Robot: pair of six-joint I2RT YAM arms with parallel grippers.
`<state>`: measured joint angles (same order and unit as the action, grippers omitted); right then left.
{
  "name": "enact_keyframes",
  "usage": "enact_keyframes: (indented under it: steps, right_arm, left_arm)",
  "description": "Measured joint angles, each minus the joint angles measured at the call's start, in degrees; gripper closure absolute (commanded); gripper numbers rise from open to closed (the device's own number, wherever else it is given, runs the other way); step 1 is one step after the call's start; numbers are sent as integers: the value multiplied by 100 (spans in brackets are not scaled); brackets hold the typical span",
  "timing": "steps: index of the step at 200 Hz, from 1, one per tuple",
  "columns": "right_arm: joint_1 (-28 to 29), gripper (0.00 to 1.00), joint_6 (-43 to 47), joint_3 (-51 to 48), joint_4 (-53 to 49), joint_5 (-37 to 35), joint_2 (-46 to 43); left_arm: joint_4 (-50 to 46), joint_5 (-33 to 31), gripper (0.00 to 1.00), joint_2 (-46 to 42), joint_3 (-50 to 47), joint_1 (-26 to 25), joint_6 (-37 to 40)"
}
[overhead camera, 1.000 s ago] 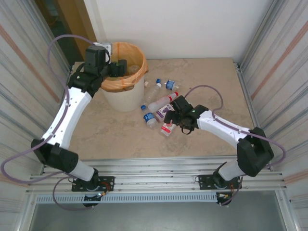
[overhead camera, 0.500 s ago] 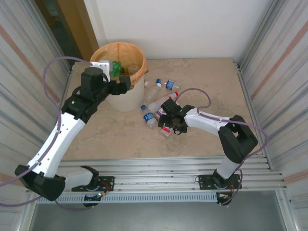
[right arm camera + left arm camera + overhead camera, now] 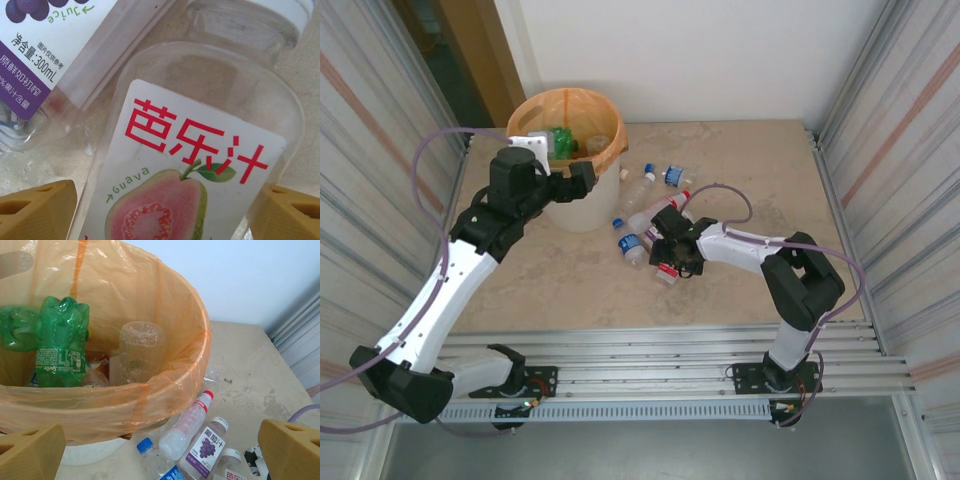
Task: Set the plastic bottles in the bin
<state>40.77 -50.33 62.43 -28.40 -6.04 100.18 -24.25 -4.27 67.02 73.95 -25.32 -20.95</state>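
Since half a second ago my right gripper (image 3: 670, 256) has crept in over the guava bottle (image 3: 185, 165); its fingers are spread either side of the bottle, not clenched. That bottle lies on the table (image 3: 750, 160) among the loose bottles (image 3: 645, 215) at 4 o'clock from the bin (image 3: 582, 215), with a grape bottle (image 3: 206, 447) just beside it. My left gripper (image 3: 582, 180) hangs released and empty at the bin's 6 o'clock rim, and a green bottle (image 3: 62, 340) lies inside the bin.
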Motion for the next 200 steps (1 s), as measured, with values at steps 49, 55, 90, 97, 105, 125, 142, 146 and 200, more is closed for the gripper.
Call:
enact_keyframes:
  steps: [49,55,90,97,105,125,142,146,200]
  right_arm:
    - [-131,21,190,-46,37,55,136]
    - [-144,21,214,-48,35,55,184]
    - [-149,18,343,-55,35,31,260]
    - [-149,17,367,-55,37,33,267]
    - [-149,17,400,-52,37,33,278]
    - [-149,19,450,-42,28,35,297]
    - [-151,27,470,-42,4,24,299]
    - [-153,29,472,-42,-13,9,299]
    - [-197,51,590,-164,37,11,186]
  left_arm:
    - [52,26,1,0,0,-20,-66]
    - [52,26,1,0,0,-20,-81]
    - [52,24,1,0,-46,-20,-146]
    - [50,24,1,0,-55,-20,-153]
    - [50,22,1,0,-59,-20,-164]
    - [52,20,1,-2,-61,-20,-186]
    - [52,11,1,-17,-68,-20,-190]
    - [52,2,1,-22,-70,-20,-190]
    - [50,-20,1,-81,-74,-20,-210]
